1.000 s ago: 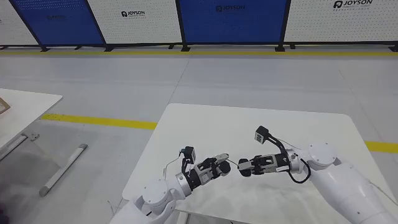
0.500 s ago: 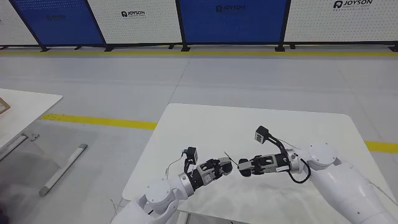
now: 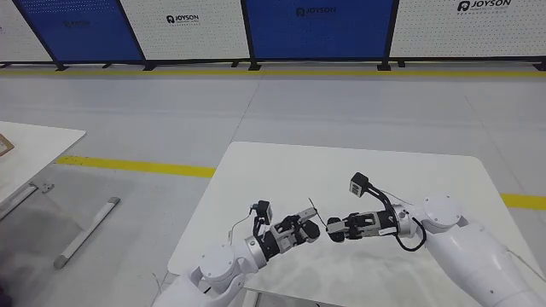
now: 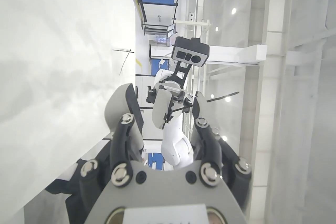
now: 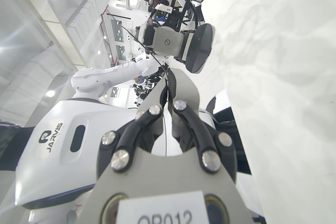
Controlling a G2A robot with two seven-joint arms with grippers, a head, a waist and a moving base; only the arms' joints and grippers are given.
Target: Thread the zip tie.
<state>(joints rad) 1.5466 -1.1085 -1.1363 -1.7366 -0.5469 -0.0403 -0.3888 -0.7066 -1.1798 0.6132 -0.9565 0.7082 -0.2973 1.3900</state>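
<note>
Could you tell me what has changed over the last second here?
The left gripper, open, edged a little toward the right gripper and now sits alongside the zip tie, whose free end sticks out past its fingers toward the far side of the table. The right gripper stayed where it was, shut on the zip tie above the table.
</note>
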